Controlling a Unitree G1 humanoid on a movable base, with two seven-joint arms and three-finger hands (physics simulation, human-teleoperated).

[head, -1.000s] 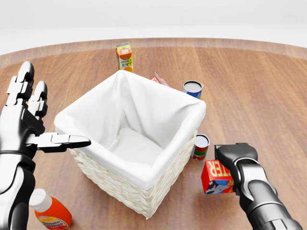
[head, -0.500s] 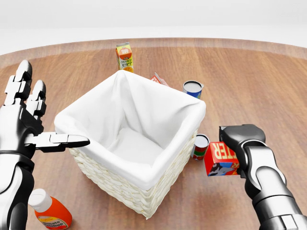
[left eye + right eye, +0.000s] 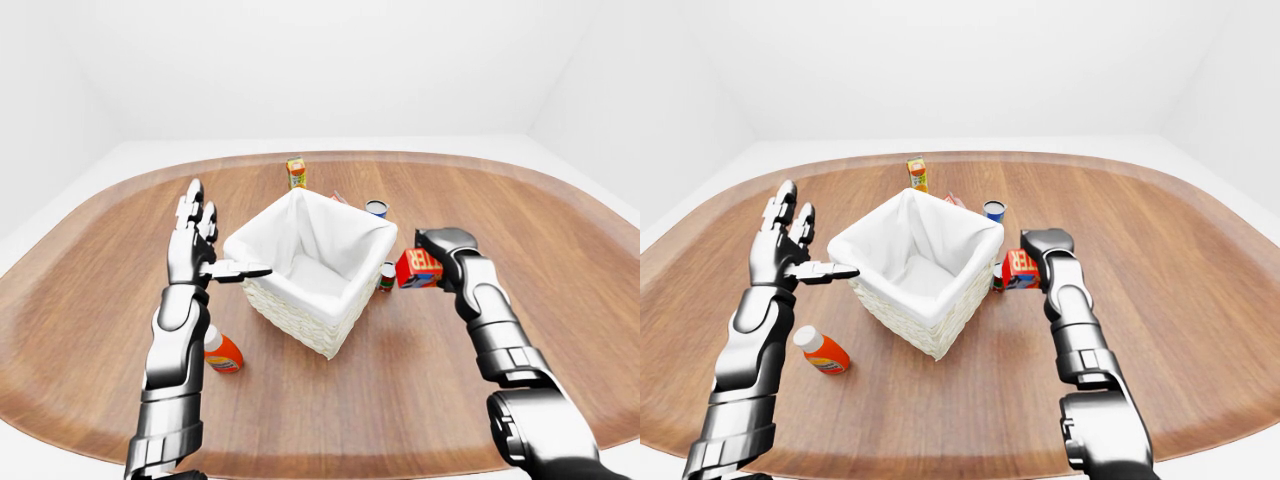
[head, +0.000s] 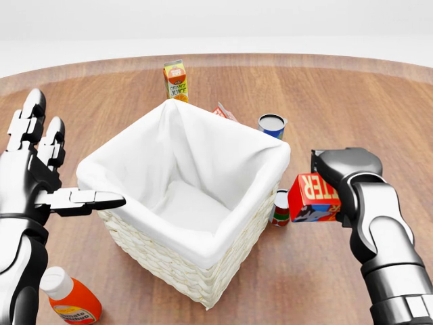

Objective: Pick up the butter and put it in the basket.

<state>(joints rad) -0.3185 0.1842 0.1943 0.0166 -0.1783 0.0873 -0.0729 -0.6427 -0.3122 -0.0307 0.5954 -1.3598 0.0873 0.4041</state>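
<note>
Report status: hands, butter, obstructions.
Right hand shut on butter, beside basket. Left hand open, empty. Small can between butter and basket.

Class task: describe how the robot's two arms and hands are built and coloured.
Both arms are glossy silver-grey segmented shells with black joints. The left hand is black with grey blocky finger segments; the right hand is dark grey and black. No cables, markings or sleeves show.

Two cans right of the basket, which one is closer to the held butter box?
The red-and-green can, low against the basket wall, just left of the butter box in the right hand. The blue can stands higher in the head view.
</note>
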